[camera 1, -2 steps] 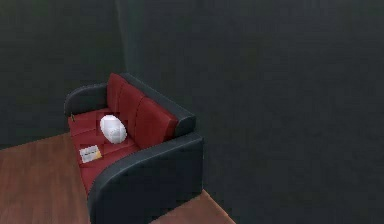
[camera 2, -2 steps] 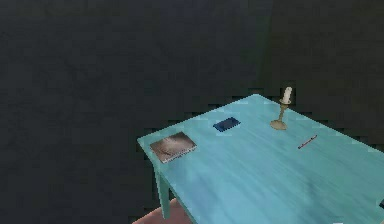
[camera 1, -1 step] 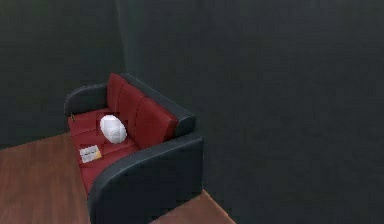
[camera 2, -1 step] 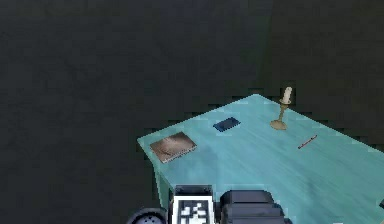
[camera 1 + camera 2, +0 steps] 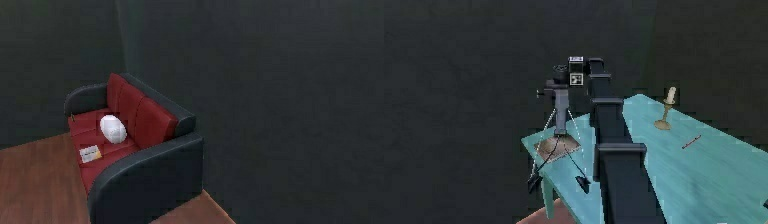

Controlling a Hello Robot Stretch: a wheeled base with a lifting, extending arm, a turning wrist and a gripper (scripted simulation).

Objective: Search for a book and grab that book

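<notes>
Dark square arm bar [image 5: 616, 150] sits nearest, stretched over a teal tabletop [image 5: 714, 170]. The gripper [image 5: 544, 90] is the dark tripod-like shape [image 5: 560, 125], its fingers spread open and holding nothing. Probable book, a small flat pale rectangle [image 5: 90, 153], lies on the near-left seat of the red sofa [image 5: 140, 115]. Search looks done; approach and grab aren't.

No readable text or numbers, white squares [image 5: 577, 70] at the end of my arm [image 5: 612, 135] carry only black marks, print on the flat white thing [image 5: 90, 154] on the sofa [image 5: 150, 118] too small.
</notes>
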